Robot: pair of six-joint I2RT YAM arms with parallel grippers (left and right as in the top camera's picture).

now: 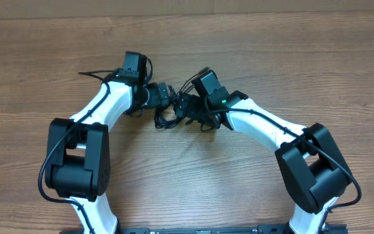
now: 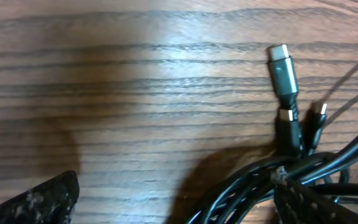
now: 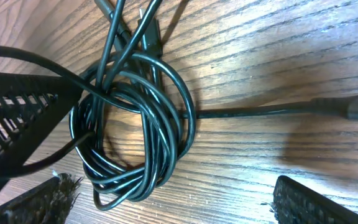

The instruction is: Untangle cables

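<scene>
The cables (image 1: 166, 121) sit bunched mid-table, hemmed in by the left arm (image 1: 102, 104) and the right arm (image 1: 265, 123) meeting over them. Open table (image 1: 187, 39) lies beyond the bundle and in the near gap between the arm bases.

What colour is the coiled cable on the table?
The coiled cable is glossy black. It shows best in the right wrist view.

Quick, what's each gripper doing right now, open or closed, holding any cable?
Left gripper: open, holding nothing.
Right gripper: open above the cables, gripping none.
</scene>
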